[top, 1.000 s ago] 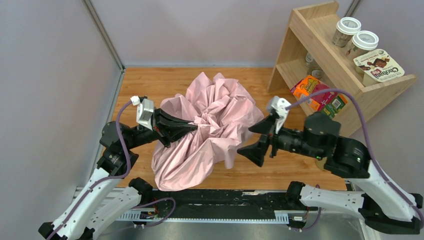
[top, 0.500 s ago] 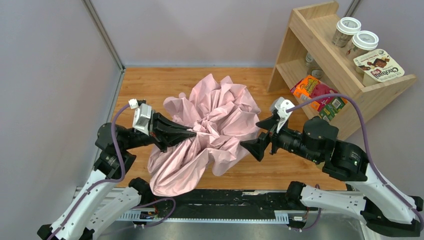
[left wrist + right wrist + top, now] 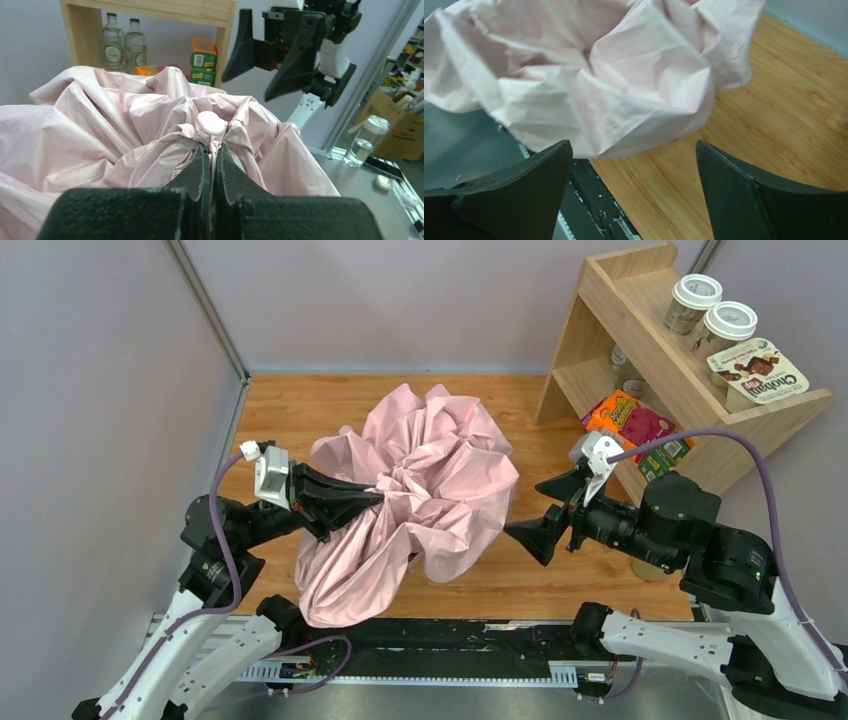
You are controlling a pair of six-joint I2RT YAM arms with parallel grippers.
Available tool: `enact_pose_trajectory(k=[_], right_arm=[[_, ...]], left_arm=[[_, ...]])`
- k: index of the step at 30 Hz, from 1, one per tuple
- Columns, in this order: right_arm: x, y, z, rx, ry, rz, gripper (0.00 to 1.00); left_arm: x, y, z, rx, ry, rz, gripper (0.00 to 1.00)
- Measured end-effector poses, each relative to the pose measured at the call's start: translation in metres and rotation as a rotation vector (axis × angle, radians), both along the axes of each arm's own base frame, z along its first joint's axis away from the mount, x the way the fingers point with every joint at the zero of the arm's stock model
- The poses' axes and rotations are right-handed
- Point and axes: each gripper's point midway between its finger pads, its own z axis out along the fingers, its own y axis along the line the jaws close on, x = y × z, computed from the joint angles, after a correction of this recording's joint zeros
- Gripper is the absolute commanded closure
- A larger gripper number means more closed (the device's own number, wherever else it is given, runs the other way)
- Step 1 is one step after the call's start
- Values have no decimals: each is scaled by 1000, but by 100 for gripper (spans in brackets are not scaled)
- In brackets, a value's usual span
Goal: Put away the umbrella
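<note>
pale pink umbrella [image 3: 430,465], honey-brown wood-grain table [image 3: 290,405], light wooden shelf [image 3: 640,315], orange carton [image 3: 612,410], white cup lids [image 3: 697,287]

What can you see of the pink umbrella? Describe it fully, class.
The umbrella is pale pink thin fabric, crumpled into loose bunched folds with seamed panels. A round pale cap sits at its gathered centre. The left gripper is shut on the folds right beside that cap, holding the bundle over the wooden table; a long fold hangs toward the near edge. The right gripper stands open beside it, not touching. No handle shows.
</note>
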Motion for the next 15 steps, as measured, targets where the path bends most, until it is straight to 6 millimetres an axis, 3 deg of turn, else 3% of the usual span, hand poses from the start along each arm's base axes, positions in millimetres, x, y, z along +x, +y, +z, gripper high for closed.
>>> enact_pose_trajectory(k=[7,12,15], right_arm=[[-29,48,-2,75,85,252,0],[-20,104,6,144,137,350,0],[-5,130,-8,121,169,350,0]], left_arm=[[28,6,1,-41,83,141,100],[36,6,0,-65,128,168,100],[37,4,-3,-79,146,158,100]])
